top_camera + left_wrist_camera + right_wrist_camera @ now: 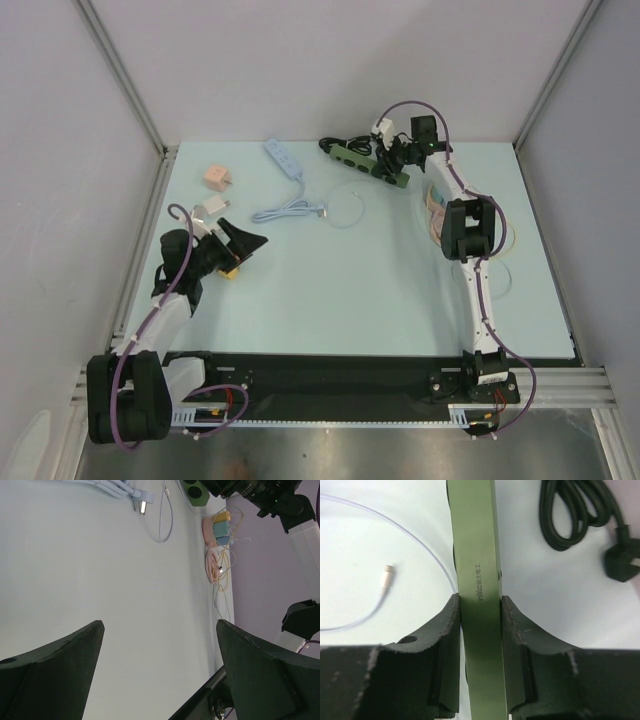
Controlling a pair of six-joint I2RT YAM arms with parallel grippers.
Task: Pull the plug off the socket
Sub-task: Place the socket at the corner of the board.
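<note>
Right gripper (480,611) was clamped across the green power strip (474,535) at the table's far right. Left gripper (243,252) hung wide open, holding nothing. Black plug (381,127) sat beside the strip by the right wrist. It looked rigid and light, so pinch its body and not a cable.

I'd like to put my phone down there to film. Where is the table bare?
The widest bare patch of table spans the middle and near side, between the left arm and right arm, nearer than the thin white cable. The back is crowded: pink charger, pale blue power strip, green power strip, cable bundle.
</note>
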